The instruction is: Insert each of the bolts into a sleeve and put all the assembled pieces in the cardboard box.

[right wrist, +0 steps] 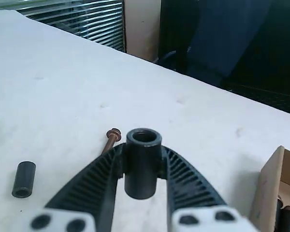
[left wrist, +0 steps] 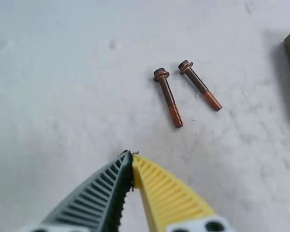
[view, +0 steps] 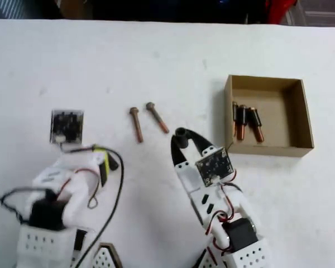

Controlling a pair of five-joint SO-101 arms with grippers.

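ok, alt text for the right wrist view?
The right gripper grips a black sleeve upright, open end up, at a white table. A copper-coloured bolt lies just beyond it, a second sleeve lies loose on its side nearby, and a cardboard box corner sits at the view's edge.

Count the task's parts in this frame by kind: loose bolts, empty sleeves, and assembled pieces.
Loose bolts: 2
Empty sleeves: 2, one in the right gripper, one lying on the table
Assembled pieces in the cardboard box: 3
Total: 7
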